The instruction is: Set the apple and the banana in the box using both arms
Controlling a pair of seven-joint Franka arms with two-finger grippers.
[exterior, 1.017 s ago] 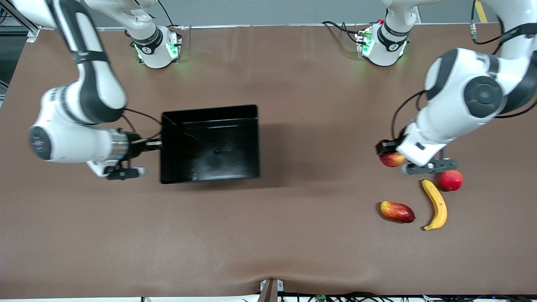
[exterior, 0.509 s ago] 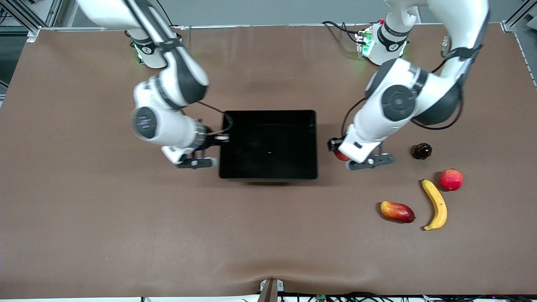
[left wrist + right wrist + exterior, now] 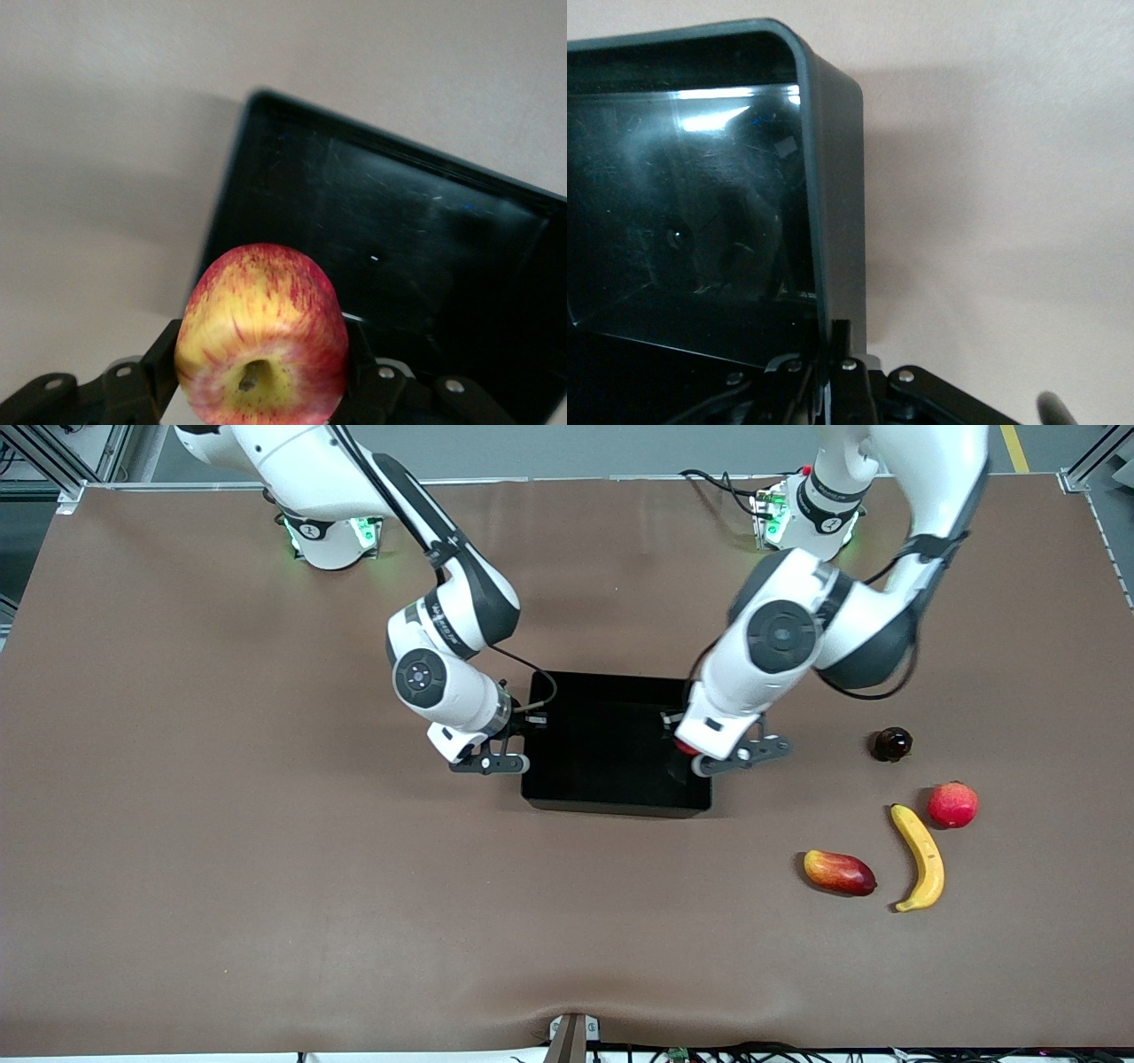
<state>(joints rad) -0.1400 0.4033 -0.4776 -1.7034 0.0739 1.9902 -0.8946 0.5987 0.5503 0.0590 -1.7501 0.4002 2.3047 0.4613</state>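
Note:
My left gripper [image 3: 684,746] is shut on the apple [image 3: 261,336], red with yellow streaks, and holds it over the edge of the box at the left arm's end. The box [image 3: 611,808] is a shallow black bin in the middle of the table, and it also shows in the left wrist view [image 3: 399,257]. My right gripper [image 3: 534,724] is shut on the box's wall [image 3: 833,221] at the right arm's end. The banana [image 3: 921,856] lies on the table toward the left arm's end, nearer the front camera than the box.
A pinkish-red round fruit [image 3: 952,804] sits beside the banana. An oblong red-yellow fruit [image 3: 839,872] lies beside it too. A small dark round fruit [image 3: 891,744] sits farther from the camera than these. The table is brown.
My right gripper has brought the box toward the left arm's end, to the table's middle. My left gripper has carried the apple from the fruit group to over the box's edge.

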